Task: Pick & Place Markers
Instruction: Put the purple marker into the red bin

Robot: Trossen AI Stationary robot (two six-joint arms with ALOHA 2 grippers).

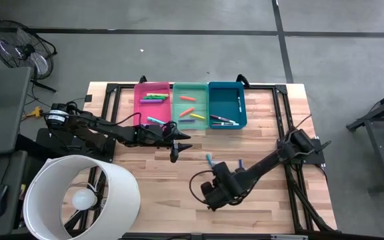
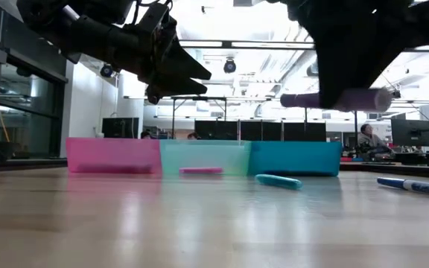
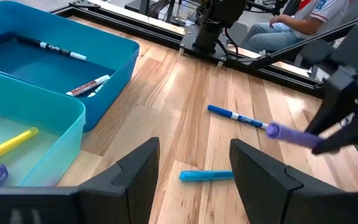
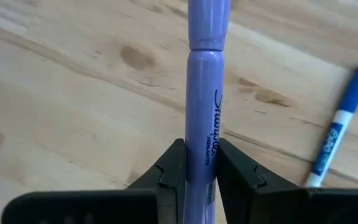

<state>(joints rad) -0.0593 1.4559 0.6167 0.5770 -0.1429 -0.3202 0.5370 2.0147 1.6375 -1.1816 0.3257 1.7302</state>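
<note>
My right gripper (image 1: pixel 212 192) hangs over the table's near middle, shut on a purple marker (image 2: pixel 348 99). My left gripper (image 3: pixel 194 152) is open and touches nothing; it hovers above the table just near of the green bin (image 1: pixel 190 105). A teal marker (image 3: pixel 207 176) and a blue marker with a white barrel (image 3: pixel 235 116) lie flat on the wood between the two grippers. Pink bin (image 1: pixel 152 100), green bin and blue bin (image 1: pixel 227 103) stand in a row at the far edge, each with several markers lying inside. My right gripper (image 4: pixel 201 146) pinches the purple marker by its printed barrel (image 4: pixel 207 134), between the two fingers. The marker lies crosswise to the fingers, its capped end (image 4: pixel 207 22) pointing out to one side. It is lifted clear of the table and lies about level in the low view.
A large white round shade (image 1: pixel 82 197) covers the table's near left corner. Black frame rails (image 1: pixel 282 120) run along the table's right and far sides. A seated person (image 2: pixel 365 138) shows in the room beyond. Bare wood (image 1: pixel 145 173) lies near the left gripper.
</note>
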